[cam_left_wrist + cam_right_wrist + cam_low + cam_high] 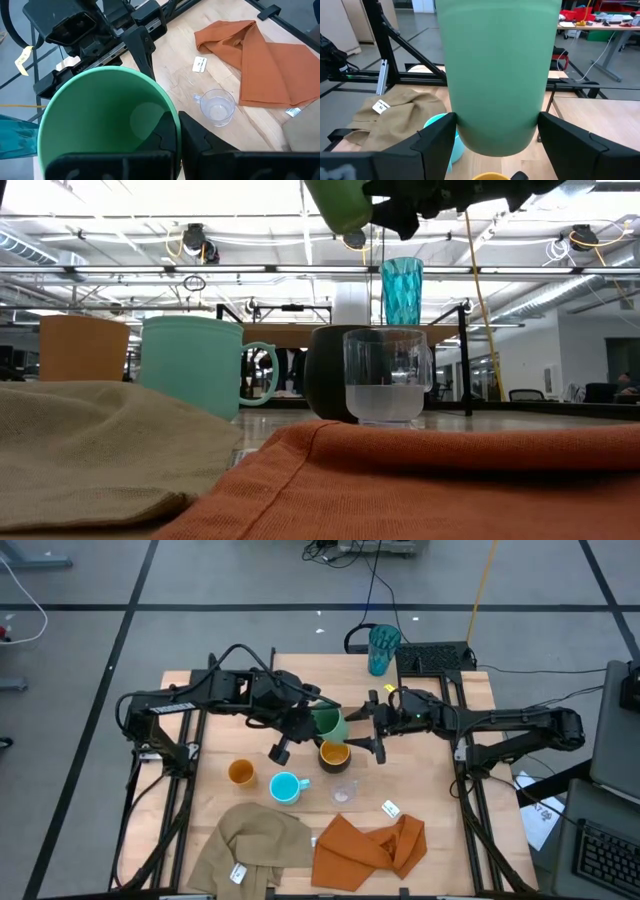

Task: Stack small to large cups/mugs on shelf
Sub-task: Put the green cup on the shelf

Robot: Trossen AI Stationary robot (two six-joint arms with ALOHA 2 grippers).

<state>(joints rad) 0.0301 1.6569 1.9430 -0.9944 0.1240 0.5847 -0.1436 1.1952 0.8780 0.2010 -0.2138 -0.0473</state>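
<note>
Left of centre in the high view, the left gripper point(318, 721) is clamped tight on the rim of the smooth green plastic cup point(329, 723), holding it raised above the light wooden tabletop point(215, 740). Just right of the cup, the right gripper point(365, 725) has its fingers spread wide either side of the cup's body, not clearly pressing it. Below sits the black mug with yellow-orange inside point(334, 753).
</note>
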